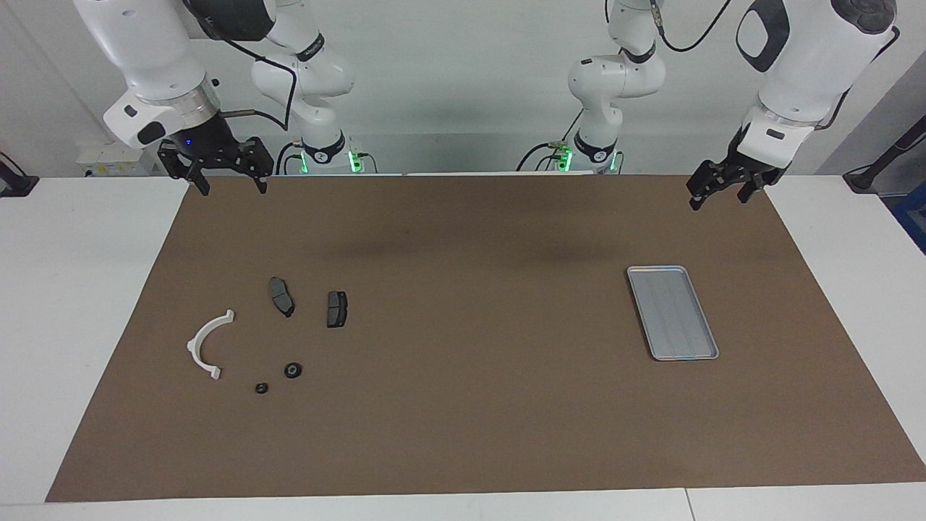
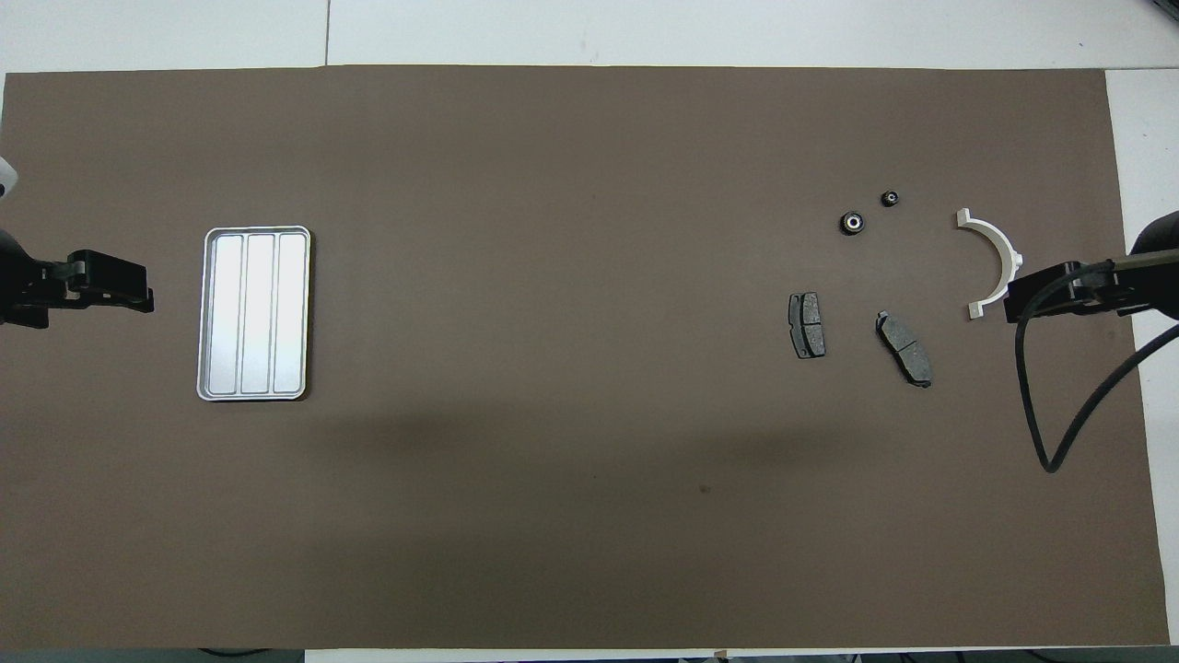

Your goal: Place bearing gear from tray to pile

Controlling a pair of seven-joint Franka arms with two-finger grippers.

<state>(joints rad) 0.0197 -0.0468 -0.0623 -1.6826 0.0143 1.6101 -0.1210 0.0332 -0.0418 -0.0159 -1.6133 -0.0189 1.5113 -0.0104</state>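
Right gripper (image 1: 226,184) and left gripper (image 1: 716,195) (both released, empty) hang raised over the mat's (image 1: 463,405) opposite ends.

I count one flat silver-grey rectangular metal tray (image 1: 673,312) with a low rim, one white semicircular plastic bracket (image 1: 205,344), two dark grey brake-pad-shaped pieces (image 1: 281,296) (image 1: 336,309), and two small black round bearing gears (image 1: 292,370) (image 1: 262,388). One brown mat (image 1: 477,405) covers my white worktop (image 1: 65,289).
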